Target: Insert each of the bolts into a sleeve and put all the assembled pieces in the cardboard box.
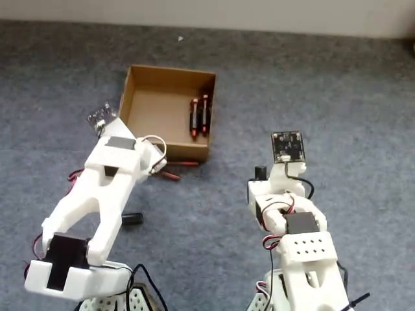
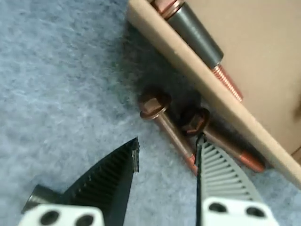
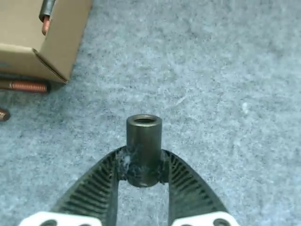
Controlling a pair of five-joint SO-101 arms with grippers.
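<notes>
no readable text, labels, numbers anywhere

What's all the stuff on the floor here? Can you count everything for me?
brown cardboard box: one, brown, open on top, on the carpet in front of the left arm
assembled pieces, copper bolt inside dark sleeve: two, side by side inside the box by its right wall
loose copper hex-head bolts: two, on the carpet against the outside of the box's near wall
dark metal sleeves: two, blackish; one lying on the carpet beside the left arm, one held by the right arm
grey carpet: one, under everything
left gripper: white, open over the loose bolts
right gripper: white, shut on a sleeve
</notes>
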